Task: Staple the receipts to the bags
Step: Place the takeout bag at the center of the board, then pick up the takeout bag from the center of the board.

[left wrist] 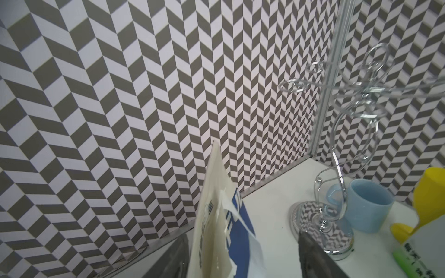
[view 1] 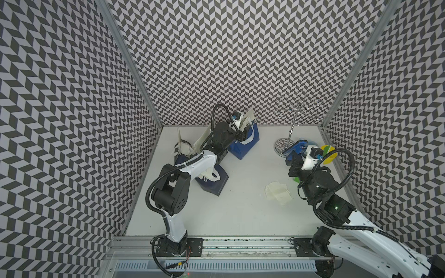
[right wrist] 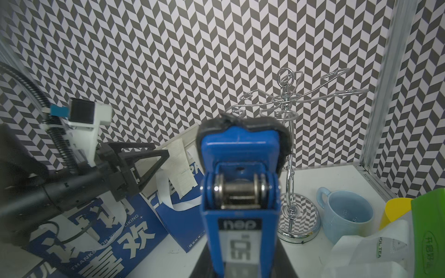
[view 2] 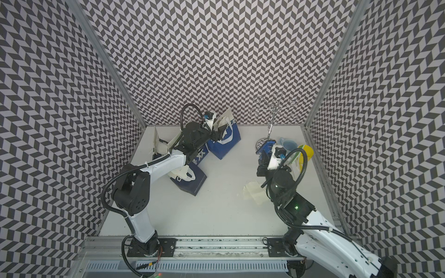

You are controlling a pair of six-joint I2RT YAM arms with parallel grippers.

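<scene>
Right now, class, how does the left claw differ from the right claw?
The left claw is open, its jaws either side of a blue bag's top edge and the receipt there. The right claw is shut on the blue stapler. The left claw sits at the back middle of the table, and the right claw is beside the chrome stand. Both are black.

we see a glossy blue plastic stapler (right wrist: 240, 156) with a bare metal roller at the centre of the frame. right of it are a mirror-bright chrome wire stand (right wrist: 301, 223) and a smooth pale blue mug (right wrist: 346, 216). the bags (right wrist: 173, 221) look like matt paper, and the receipts (view 1: 279, 192) like thin, creased paper.
</scene>
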